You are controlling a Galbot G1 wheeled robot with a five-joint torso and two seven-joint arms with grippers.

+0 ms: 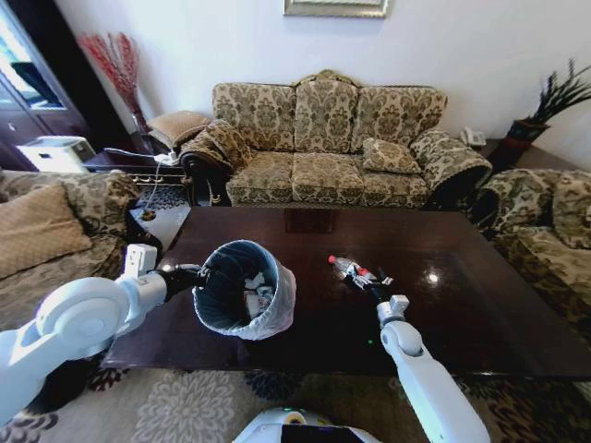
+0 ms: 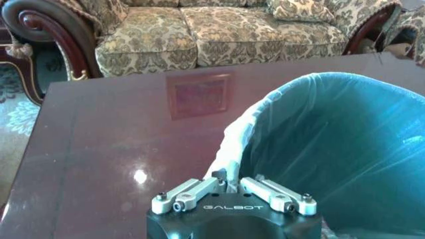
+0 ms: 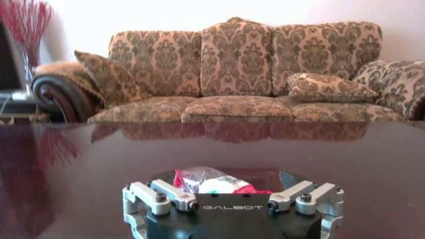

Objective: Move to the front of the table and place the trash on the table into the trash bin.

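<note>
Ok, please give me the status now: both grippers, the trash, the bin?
Left gripper shut on trash bin rim, bin held over table. Right gripper open around plastic bottle. Paper scraps already in bin. Nothing in the way.

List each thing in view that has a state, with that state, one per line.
trash bin: tilted, held at its rim, paper scraps inside.
left gripper: shut on the bin's rim.
bottle: lying on the table, red cap on.
right gripper: open, at the bottle.
</note>
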